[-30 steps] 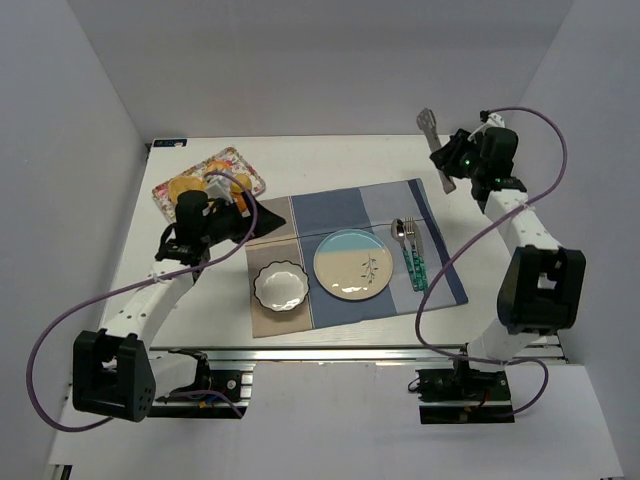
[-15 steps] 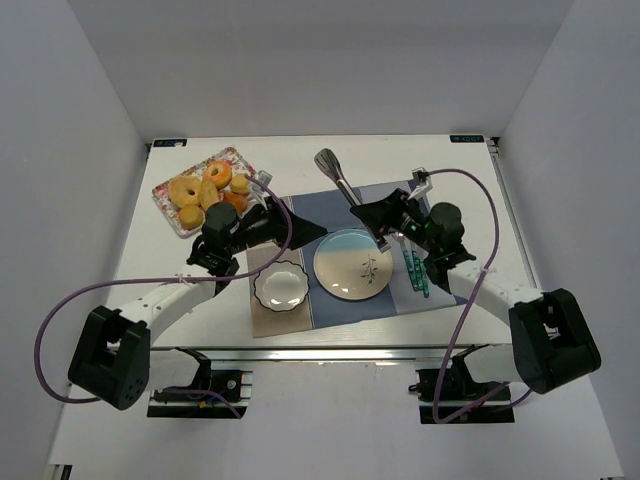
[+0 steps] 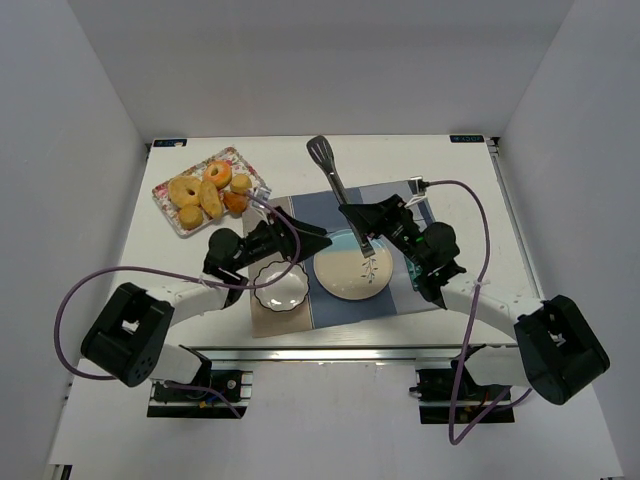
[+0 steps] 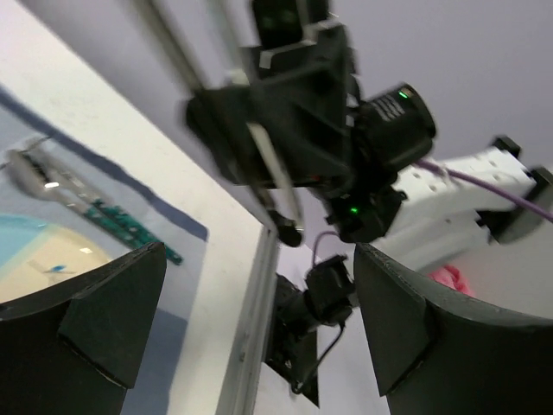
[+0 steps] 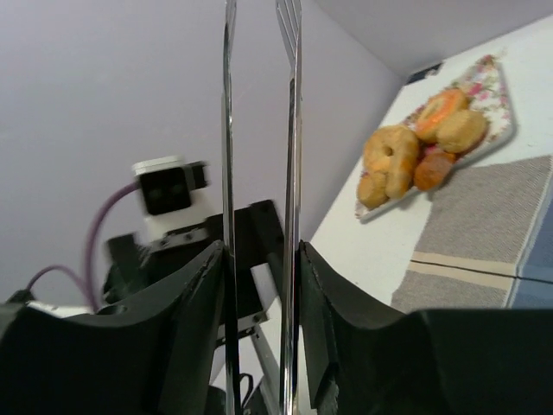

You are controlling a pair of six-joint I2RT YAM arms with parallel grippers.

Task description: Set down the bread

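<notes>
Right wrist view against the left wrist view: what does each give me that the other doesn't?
Only the right wrist view shows the floral tray with the bread lying among doughnuts and buns. Only the left wrist view shows the plate and the teal-handled cutlery beside it. Both show the tongs gripped in the right gripper, blurred in the left wrist view, plus the placemat and the white table.
</notes>
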